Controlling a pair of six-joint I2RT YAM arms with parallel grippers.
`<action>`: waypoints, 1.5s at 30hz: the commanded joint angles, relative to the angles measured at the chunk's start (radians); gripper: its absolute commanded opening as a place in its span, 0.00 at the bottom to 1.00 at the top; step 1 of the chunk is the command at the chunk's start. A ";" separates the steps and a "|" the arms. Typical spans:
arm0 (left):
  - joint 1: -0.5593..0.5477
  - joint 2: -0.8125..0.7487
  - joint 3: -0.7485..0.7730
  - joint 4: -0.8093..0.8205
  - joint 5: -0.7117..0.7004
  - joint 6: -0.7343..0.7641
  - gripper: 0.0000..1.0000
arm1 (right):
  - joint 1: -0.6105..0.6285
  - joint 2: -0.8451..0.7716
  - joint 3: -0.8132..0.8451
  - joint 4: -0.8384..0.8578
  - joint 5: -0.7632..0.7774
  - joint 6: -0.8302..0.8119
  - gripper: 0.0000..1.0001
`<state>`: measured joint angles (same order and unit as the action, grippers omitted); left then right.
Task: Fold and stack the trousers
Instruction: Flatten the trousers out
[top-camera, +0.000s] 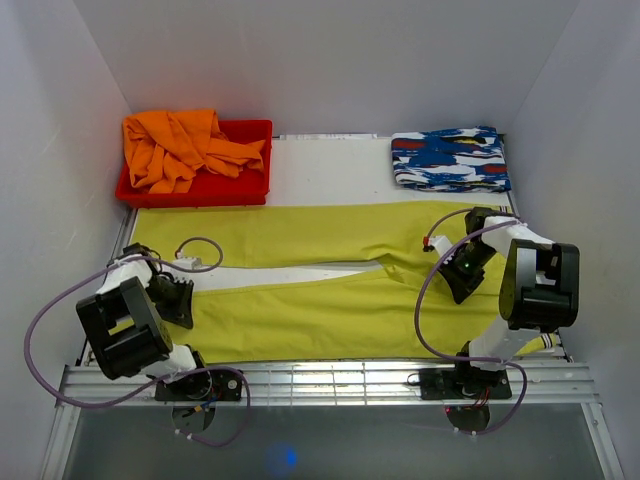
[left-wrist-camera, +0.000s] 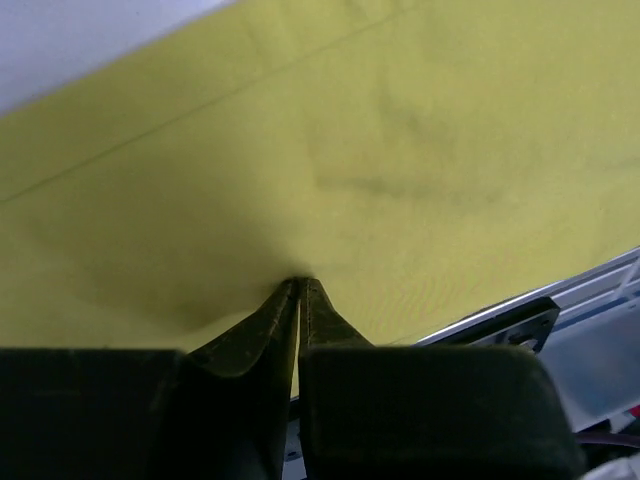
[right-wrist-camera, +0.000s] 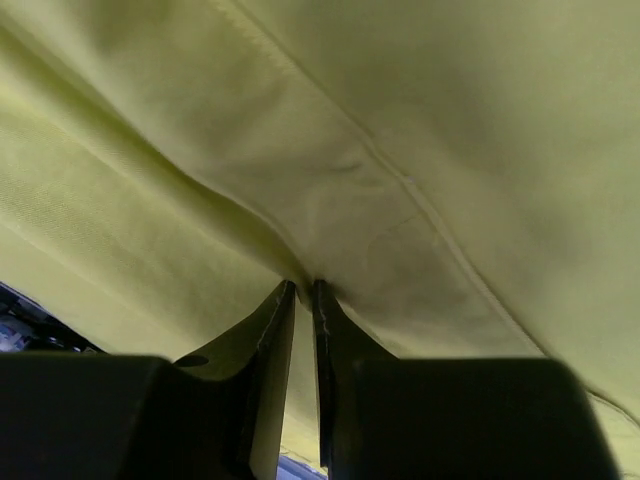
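Because each tool is down on the cloth, what matters is how the two grips line up with the garment's length. The left tool (left-wrist-camera: 302, 285) is clenched, its fingers (left-wrist-camera: 250, 335) nearly together with a small pucker of yellow-green fabric drawn into the tips. The right tool (right-wrist-camera: 305, 287) is clenched the same way on a fold beside a stitched seam. Seen from overhead, the left grip sits on the near leg about midway across its width, toward the cuff end, and the right grip sits near the crotch where the legs join. The two pinches therefore lie roughly on one line, running with the trousers (top-camera: 330, 315), not across them. The trousers lie flat on the counter (top-camera: 320, 170), long axis left to right, spanning almost its full width. The joined waist end points right, by the right arm, and the legs fork to the left with a strip of bare counter between them — each arm is nearer its own end. I judge the coming move to be a lengthwise fold, one leg laid onto the other — both tools would need to travel together across the long axis, or the cloth may skew.
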<state>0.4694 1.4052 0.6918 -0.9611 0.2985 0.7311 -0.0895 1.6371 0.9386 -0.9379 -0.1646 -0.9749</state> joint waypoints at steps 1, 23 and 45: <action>0.005 0.148 0.038 0.196 -0.039 -0.042 0.19 | -0.001 0.058 0.015 0.071 0.051 0.070 0.19; -0.014 0.365 0.658 0.055 0.212 -0.173 0.34 | -0.019 0.107 0.492 -0.067 -0.196 0.166 0.40; -0.196 0.644 0.694 0.297 0.088 -0.326 0.34 | 0.030 0.468 0.620 0.070 -0.039 0.180 0.23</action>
<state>0.2718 2.0663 1.4757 -0.6243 0.4248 0.3649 -0.0566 2.1448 1.6485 -0.9054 -0.2596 -0.7448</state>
